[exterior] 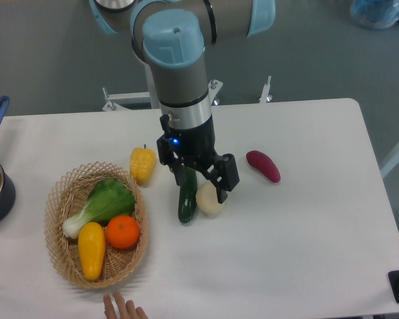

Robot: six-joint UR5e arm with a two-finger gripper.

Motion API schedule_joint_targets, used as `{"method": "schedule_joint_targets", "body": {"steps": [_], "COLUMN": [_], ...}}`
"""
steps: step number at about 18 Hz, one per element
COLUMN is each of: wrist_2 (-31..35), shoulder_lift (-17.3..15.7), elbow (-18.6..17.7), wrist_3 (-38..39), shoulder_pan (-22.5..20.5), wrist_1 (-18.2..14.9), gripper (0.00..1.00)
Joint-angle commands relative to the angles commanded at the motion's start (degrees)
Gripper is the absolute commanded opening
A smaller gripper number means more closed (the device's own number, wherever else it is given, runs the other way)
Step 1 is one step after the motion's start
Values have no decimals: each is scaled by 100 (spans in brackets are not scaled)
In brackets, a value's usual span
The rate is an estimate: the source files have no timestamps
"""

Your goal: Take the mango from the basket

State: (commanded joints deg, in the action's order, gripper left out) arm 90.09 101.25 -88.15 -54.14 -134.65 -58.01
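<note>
Beside the basket point(56, 199), pincer point(201, 185) spread open, empty, above cucumber point(187, 203) and pale vegetable point(209, 200).

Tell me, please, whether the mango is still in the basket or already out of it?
In. The mango lies inside the basket, beside the orange, while the gripper is over the table, apart from it.

I've got one fixed view, high up, looking steeply down across the bench point(306, 239), moderately close, arm entering from the top.
</note>
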Motion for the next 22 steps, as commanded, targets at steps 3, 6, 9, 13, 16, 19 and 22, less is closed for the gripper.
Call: {"method": "schedule_joint_targets", "body": {"steps": [3, 6, 9, 13, 16, 19, 22], "wrist_2": [-26, -141, -228, -387, -396, -396, -404], "shoulder_lift": [0, -9, 0, 9, 9, 9, 9], "elbow": [9, 18, -9, -26, -140, -167, -176], "wrist_3": [0, 0, 53, 62, 62, 70, 315], "shoulder_pan": [0, -70, -79, -88, -88, -88, -70], "wrist_1": [-9, -70, -44, -17, 0, 9, 26], "gripper": [100, 100, 100, 100, 100, 100, 100]}}
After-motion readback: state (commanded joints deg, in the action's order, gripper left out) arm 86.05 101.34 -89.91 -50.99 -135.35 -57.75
